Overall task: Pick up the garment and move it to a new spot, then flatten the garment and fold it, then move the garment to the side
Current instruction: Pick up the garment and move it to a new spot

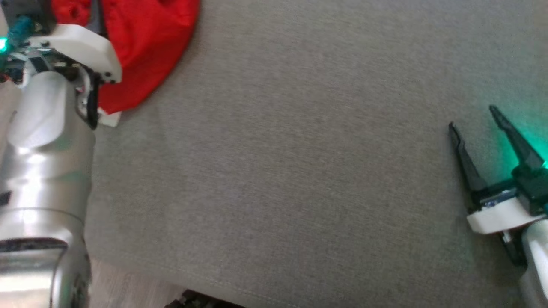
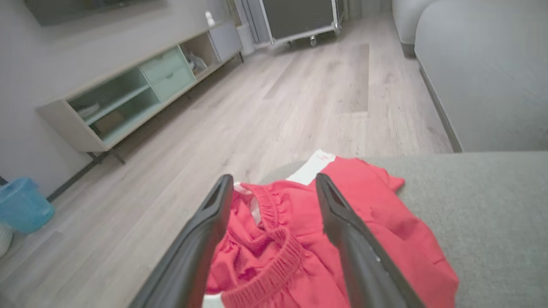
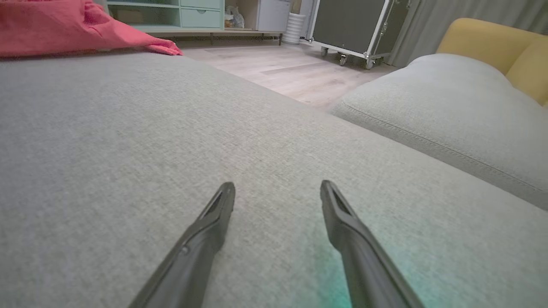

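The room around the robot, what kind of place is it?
Most likely a living room in a home. There is a grey sofa, a low cabinet with shelves and drawers along the wall, and a wood-look floor. A red garment lies on the sofa.

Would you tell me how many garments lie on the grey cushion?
1: the red garment, far left on the cushion, by the left gripper; another could hide beneath.

Steeply down from the head onto a grey woven-fabric cushion (image 1: 299, 171); low and close along it from both wrists — sharing a crumpled red cloth garment (image 2: 385, 231).
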`<state>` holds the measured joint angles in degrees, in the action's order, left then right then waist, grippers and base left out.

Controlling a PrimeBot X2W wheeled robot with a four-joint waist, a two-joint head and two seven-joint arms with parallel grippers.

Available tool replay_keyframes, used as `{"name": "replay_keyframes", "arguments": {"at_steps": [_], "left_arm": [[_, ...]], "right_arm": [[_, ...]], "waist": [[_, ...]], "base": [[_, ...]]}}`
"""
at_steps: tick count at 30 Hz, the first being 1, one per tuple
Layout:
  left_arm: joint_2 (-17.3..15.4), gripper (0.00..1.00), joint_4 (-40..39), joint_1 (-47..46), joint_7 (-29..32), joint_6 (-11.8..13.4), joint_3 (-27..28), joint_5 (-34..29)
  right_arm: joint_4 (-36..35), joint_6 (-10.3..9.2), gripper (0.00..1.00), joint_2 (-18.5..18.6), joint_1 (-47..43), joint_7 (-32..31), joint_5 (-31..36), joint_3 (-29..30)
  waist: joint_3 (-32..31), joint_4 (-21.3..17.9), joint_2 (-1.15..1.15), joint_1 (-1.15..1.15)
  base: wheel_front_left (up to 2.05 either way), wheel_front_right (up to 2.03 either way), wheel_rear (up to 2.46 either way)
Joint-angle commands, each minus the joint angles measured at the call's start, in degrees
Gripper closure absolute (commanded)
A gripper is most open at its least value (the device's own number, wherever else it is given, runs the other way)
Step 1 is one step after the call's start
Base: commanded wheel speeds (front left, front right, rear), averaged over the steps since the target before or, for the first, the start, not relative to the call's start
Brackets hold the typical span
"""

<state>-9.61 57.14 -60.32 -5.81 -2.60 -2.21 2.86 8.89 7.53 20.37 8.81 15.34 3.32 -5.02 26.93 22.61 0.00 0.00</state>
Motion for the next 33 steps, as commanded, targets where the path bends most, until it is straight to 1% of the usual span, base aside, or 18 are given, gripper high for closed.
{"name": "replay_keyframes", "arguments": {"at_steps": [1, 6, 8, 9, 10, 13, 15, 18, 19, 22, 25, 29, 33], "left_arm": [[-4.2, 0.0, 1.0, -2.1, 1.4, 0.4, 1.5, 0.5], [-6.2, 0.0, 8.7, -5.1, 5.8, 2.4, 1.8, 0.7], [-7.0, 0.0, 10.8, -5.5, 6.5, 3.3, 1.2, 0.1], [-7.4, 0.37, 11.5, -5.6, 6.5, 3.7, 1.0, -0.1], [-7.7, 1.0, 11.9, -5.8, 6.0, 4.0, 0.9, -0.3], [-8.3, 1.0, 11.4, -6.9, 2.1, 4.5, 0.1, -0.8], [-8.6, 1.0, 10.9, -7.8, -0.9, 4.3, 0.0, -0.7], [-9.7, 1.0, 9.9, -9.8, -4.0, 3.5, -1.5, -1.8], [-9.7, 1.0, 9.9, -9.8, -4.0, 3.5, -1.5, -1.8], [-11.0, 1.0, 8.3, -12.2, -5.7, 1.7, -3.7, -3.4], [-11.7, 1.0, 6.3, -14.9, -6.0, -0.3, -6.5, -5.4], [-11.5, 1.0, 3.8, -17.6, -4.6, -3.3, -11.0, -7.9], [-10.5, 1.0, 1.2, -19.4, -2.4, -4.7, -15.5, -8.5]], "right_arm": [[1.4, -0.04, 0.0, 1.7, -1.3, -0.3, -0.3, -0.1], [0.2, -0.04, 0.0, 2.2, -0.8, -0.3, -0.5, 0.7], [-0.1, -0.04, 0.0, 2.1, -0.7, -0.3, -0.4, 1.0], [-0.1, -0.04, 0.0, 2.0, -0.6, -0.3, -0.4, 1.1], [-0.1, -0.04, 0.0, 1.8, -0.5, -0.3, -0.4, 1.1], [0.2, -0.04, 0.0, 0.8, -0.4, -0.3, -0.5, 1.1], [0.2, -0.04, 0.0, -0.3, 0.0, -0.3, -0.8, 0.8], [0.7, -0.04, 0.0, -2.0, 0.9, -0.3, -1.0, -0.2], [0.7, -0.04, 0.0, -2.0, 0.9, -0.3, -1.0, -0.2], [1.7, -0.04, 0.0, -4.6, 2.4, -0.3, -1.4, -2.0], [3.2, -0.04, 0.0, -7.9, 3.6, -0.3, -1.8, -2.9], [5.0, -0.04, 0.0, -12.2, 3.7, -0.3, -2.2, -3.6], [5.9, -0.04, 0.0, -14.9, 2.7, -0.3, -2.4, -3.6]], "waist": [[2.7, -2.7, 0.0, 0.0], [5.2, -4.7, 0.0, 0.0], [5.7, -5.2, 0.0, 0.0], [5.8, -5.5, 0.0, 0.0], [5.8, -5.6, 0.0, 0.0], [4.9, -6.0, 0.0, 0.0], [3.3, -6.4, 0.0, 0.0], [0.4, -7.7, 0.0, 0.0], [0.4, -7.7, 0.0, 0.0], [-3.4, -10.1, 0.0, 0.0], [-7.5, -13.5, 0.0, 0.0], [-13.6, -19.4, 0.0, 0.0], [-18.6, -26.1, 0.0, 0.0]], "base": [[0.0, 0.0, 0.0], [0.0, 0.0, 0.0], [0.0, 0.0, 0.0], [0.0, 0.0, 0.0], [0.0, 0.0, 0.0], [0.0, 0.0, 0.0], [0.0, 0.0, 0.0], [0.0, 0.0, 0.0], [0.0, 0.0, 0.0], [0.0, 0.0, 0.0], [0.0, 0.0, 0.0], [0.0, 0.0, 0.0], [0.0, 0.0, 0.0]]}}
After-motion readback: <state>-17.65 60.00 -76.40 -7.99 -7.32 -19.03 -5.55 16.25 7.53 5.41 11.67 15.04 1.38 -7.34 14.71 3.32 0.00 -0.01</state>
